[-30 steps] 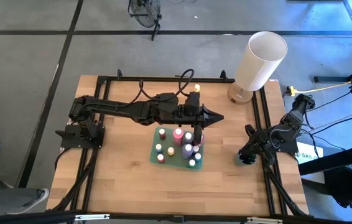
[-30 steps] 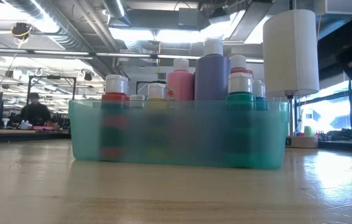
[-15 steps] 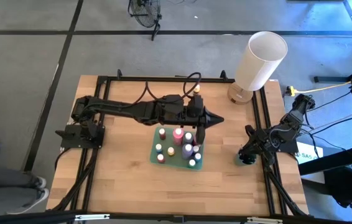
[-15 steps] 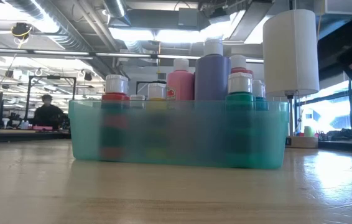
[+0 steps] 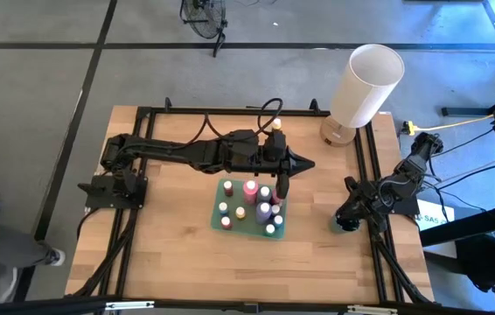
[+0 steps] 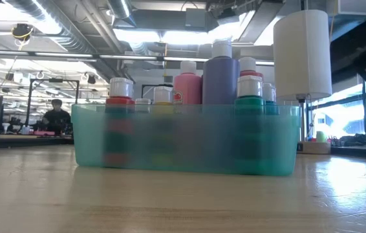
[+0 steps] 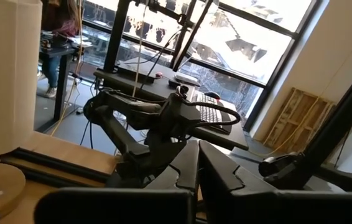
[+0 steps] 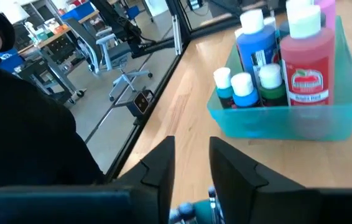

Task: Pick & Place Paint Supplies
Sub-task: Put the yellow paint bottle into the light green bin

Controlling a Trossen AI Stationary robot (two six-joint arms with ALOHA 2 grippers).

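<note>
A teal bin (image 5: 228,220) stands on its base at the middle of the table and holds several small paint bottles, among them a pink one (image 5: 250,187) and a purple one (image 6: 220,76). The right wrist view shows the bin (image 8: 288,121) with a red bottle (image 8: 306,68) and blue ones. My left gripper (image 5: 310,164) hangs shut, level and high over the bin's far right corner, with nothing between its fingers (image 7: 182,168). My right gripper (image 5: 343,220) hangs low over the table's right part, its fingers apart (image 8: 191,143) and pointing toward the bin. No brush shows.
A tall white cylinder (image 5: 366,86) on a round wooden foot stands at the far right corner, beside my left gripper. A small teal thing (image 8: 188,214) shows at the base of my right fingers; I cannot tell what it is. Bare wood lies near and left of the bin.
</note>
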